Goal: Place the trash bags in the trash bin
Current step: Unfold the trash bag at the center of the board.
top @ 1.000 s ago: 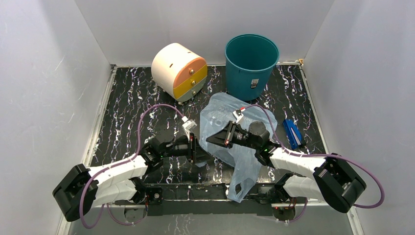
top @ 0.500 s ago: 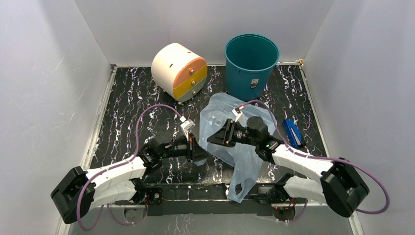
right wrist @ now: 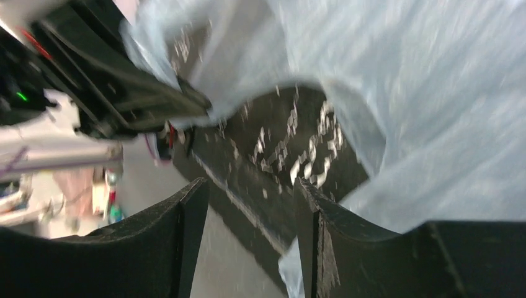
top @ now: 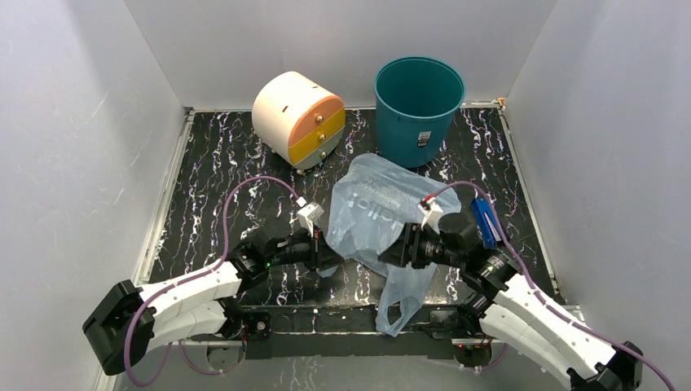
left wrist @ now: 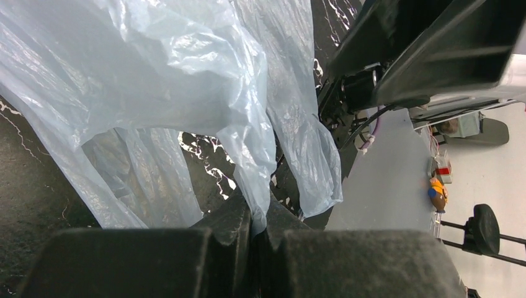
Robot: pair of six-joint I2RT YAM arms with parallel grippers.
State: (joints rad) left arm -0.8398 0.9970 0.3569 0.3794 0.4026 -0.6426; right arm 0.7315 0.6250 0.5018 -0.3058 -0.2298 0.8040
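The right fingers (right wrist: 189,211) have just parted and backed off while the left fingers (left wrist: 229,217) now clamp the trash bag (top: 375,216), lying on the bench (top: 220,163) before the trash bin (top: 419,106), likely a handover toward binning.

Trash bag (right wrist: 434,93) blurred in right wrist view.

The right gripper (right wrist: 249,189) shows as two dark fingers standing apart at the bottom of the blurred picture, with the black, white-veined table (right wrist: 279,155) visible beyond the gap. A pale blue, see-through plastic bag (right wrist: 434,93) fills the top and right, arching over that patch of table. At upper left, the dark left gripper (right wrist: 197,105) meets the bag's edge.
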